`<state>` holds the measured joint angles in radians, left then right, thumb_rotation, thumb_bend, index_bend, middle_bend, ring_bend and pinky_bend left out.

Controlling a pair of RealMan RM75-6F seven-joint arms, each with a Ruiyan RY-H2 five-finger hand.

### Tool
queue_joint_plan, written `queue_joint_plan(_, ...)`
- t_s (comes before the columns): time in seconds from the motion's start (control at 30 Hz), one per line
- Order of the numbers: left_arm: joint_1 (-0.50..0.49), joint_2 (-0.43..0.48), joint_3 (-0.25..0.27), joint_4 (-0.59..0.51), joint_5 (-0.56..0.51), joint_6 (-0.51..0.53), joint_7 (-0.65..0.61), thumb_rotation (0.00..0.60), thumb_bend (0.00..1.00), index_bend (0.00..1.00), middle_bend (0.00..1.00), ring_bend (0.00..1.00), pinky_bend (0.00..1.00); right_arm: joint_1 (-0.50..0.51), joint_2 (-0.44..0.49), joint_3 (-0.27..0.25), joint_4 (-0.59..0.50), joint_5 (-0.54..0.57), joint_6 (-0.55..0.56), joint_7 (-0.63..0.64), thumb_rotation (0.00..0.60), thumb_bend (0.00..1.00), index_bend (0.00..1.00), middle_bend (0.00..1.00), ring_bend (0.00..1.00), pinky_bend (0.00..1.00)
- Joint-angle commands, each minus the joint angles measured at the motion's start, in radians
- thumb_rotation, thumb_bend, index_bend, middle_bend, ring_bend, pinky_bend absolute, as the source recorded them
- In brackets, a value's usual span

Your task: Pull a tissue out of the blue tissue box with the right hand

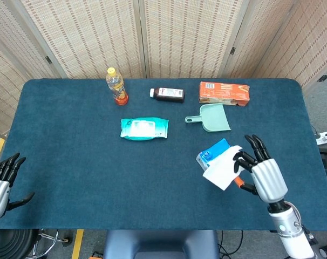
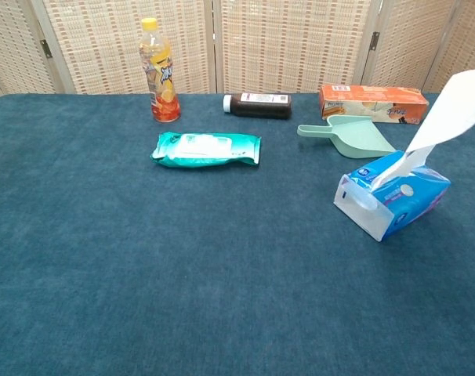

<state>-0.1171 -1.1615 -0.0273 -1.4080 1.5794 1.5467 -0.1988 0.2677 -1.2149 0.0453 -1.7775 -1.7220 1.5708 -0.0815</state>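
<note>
The blue tissue box (image 1: 209,155) (image 2: 394,205) lies right of the table's middle. A white tissue (image 1: 223,168) (image 2: 449,113) stretches up out of it, its lower end still in the box's slot. My right hand (image 1: 263,172) pinches the tissue's upper end above the box, its other fingers spread. The chest view shows the tissue but not that hand. My left hand (image 1: 2,181) hangs open off the table's left front edge, holding nothing.
A mint dustpan (image 1: 212,117) lies just behind the box, an orange carton (image 1: 224,93) further back. A dark bottle (image 1: 168,94), a yellow-capped drink bottle (image 1: 116,86) and a teal wipes pack (image 1: 144,128) sit toward the back left.
</note>
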Motion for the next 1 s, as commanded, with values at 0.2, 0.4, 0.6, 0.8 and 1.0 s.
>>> queue_joint_plan(0.2,0.000,-0.001,0.002,-0.003,0.002,-0.003,0.012,0.600,0.26,0.00,0.00,0.00,0.12,-0.096,-0.007,-0.130,0.100,-0.139,0.059,0.046,0.600,0.37,0.66,0.43,0.03,0.00)
queue_joint_plan(0.4,-0.001,-0.003,0.003,-0.003,0.002,-0.007,0.018,0.600,0.26,0.00,0.00,0.00,0.12,-0.096,-0.029,-0.145,0.141,-0.083,-0.035,0.027,0.600,0.38,0.66,0.41,0.03,0.00)
queue_joint_plan(0.6,-0.002,-0.004,0.004,-0.004,0.001,-0.011,0.023,0.600,0.26,0.00,0.00,0.00,0.12,-0.092,-0.034,-0.139,0.150,-0.031,-0.096,0.008,0.600,0.37,0.57,0.32,0.00,0.00)
queue_joint_plan(0.8,-0.003,-0.007,0.005,-0.003,0.002,-0.015,0.029,0.600,0.26,0.00,0.00,0.00,0.12,-0.104,-0.030,-0.124,0.146,0.012,-0.113,-0.052,0.600,0.29,0.14,0.06,0.00,0.00)
queue_joint_plan(1.0,-0.002,-0.008,0.006,-0.003,0.005,-0.014,0.031,0.600,0.26,0.00,0.00,0.00,0.11,-0.118,-0.023,-0.107,0.129,0.046,-0.113,-0.094,0.600,0.25,0.00,0.00,0.00,0.00)
